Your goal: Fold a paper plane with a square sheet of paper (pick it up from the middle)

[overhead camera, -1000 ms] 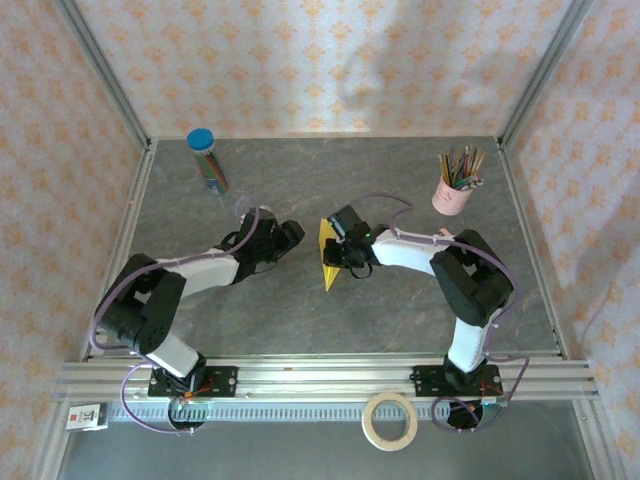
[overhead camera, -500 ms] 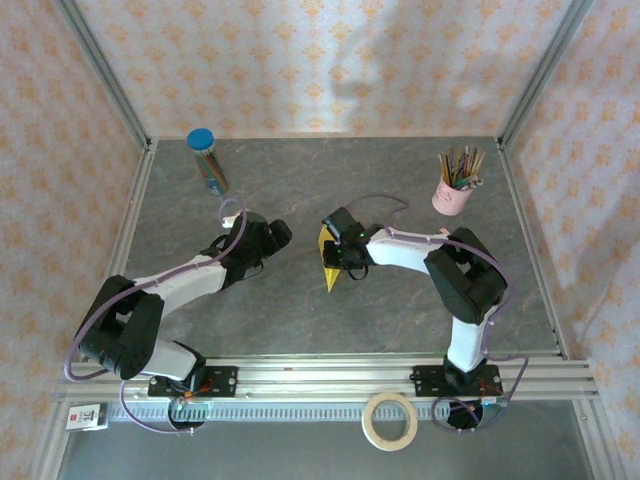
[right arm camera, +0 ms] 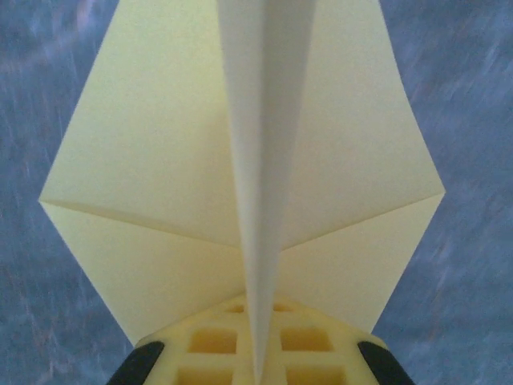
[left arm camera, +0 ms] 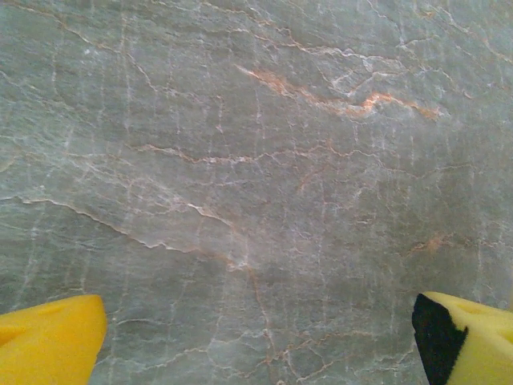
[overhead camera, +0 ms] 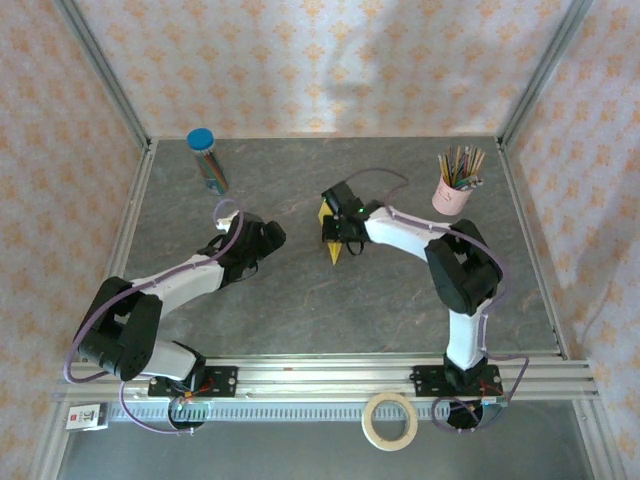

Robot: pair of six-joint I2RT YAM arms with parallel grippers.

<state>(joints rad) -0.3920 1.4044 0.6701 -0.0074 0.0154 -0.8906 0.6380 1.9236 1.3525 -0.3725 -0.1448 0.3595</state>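
Two states: right fingers (right arm camera: 210,346) clamped on the paper plane (right arm camera: 160,160), centre ridge between them. I'd say that's to pick it up by the middle. Left fingers (left arm camera: 48,341) wide apart over worktop (left arm camera: 256,160), well off the paper.

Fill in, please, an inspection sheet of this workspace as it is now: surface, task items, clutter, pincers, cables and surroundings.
surface: grey veined tabletop, no damage seen.
job's things: yellow paper plane, folded, its centre fold standing up, near the middle of the table.
clutter: blue-capped tube of coloured pencils at far left; pink cup of pencils at far right; tape roll in front of the rail, off the tabletop.
pincers: left pincer open over bare tabletop; right pincer shut on the paper plane's centre fold.
cables: purple cables run along both arms in loose loops.
surroundings: patterned walls; aluminium frame.
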